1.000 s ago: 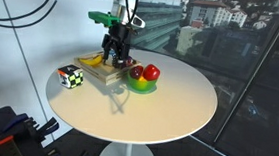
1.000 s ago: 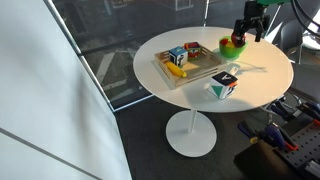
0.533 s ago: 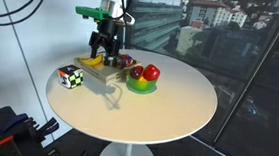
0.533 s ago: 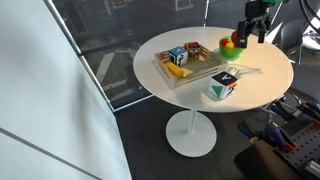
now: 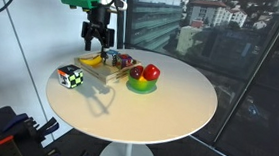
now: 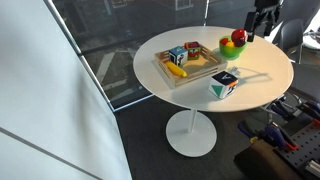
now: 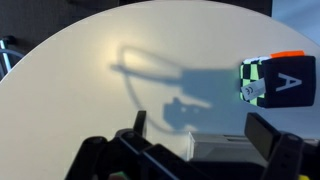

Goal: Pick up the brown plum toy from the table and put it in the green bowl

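The green bowl (image 5: 141, 86) stands on the round white table (image 5: 167, 105) beside the wooden tray; it also shows in an exterior view (image 6: 232, 48). A bright red fruit (image 5: 151, 73) lies in the bowl. A small darker roundish thing (image 5: 136, 75) lies next to it and looks like the brown plum toy, but it is too small to be sure. My gripper (image 5: 96, 36) hangs high above the table, open and empty. In the wrist view its fingers (image 7: 200, 128) are spread wide over the bare table top.
The wooden tray (image 5: 105, 73) holds a yellow banana (image 5: 91, 58) and small coloured cubes (image 5: 121, 59). A black-and-white patterned cube (image 5: 71, 77) stands near the table's edge and shows in the wrist view (image 7: 275, 80). Dark windows stand behind the table.
My gripper has risen and moved away from the bowl, over the bare table. It is open in all frames. The bowl and tray have not moved.
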Robot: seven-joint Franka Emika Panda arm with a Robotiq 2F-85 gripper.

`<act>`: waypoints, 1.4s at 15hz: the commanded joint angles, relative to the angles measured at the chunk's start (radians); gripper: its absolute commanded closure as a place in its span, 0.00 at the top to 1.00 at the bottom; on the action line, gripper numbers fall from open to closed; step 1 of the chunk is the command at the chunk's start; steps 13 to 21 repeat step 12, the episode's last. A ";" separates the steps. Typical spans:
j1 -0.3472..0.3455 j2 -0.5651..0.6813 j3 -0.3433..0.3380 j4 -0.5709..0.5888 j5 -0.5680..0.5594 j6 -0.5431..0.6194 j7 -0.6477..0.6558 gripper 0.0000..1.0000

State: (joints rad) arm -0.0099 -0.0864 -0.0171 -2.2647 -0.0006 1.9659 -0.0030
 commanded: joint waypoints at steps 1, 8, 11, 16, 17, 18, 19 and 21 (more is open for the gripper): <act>-0.001 -0.080 0.001 -0.071 0.002 0.051 -0.006 1.00; -0.001 -0.065 0.001 -0.063 0.002 0.043 0.000 1.00; -0.001 -0.065 0.001 -0.063 0.002 0.043 0.000 1.00; -0.001 -0.065 0.001 -0.063 0.002 0.043 0.000 1.00; -0.001 -0.065 0.001 -0.063 0.002 0.043 0.000 1.00; -0.001 -0.065 0.001 -0.063 0.002 0.043 0.000 1.00; -0.001 -0.065 0.001 -0.063 0.002 0.043 0.000 1.00; -0.001 -0.065 0.001 -0.063 0.002 0.043 0.000 1.00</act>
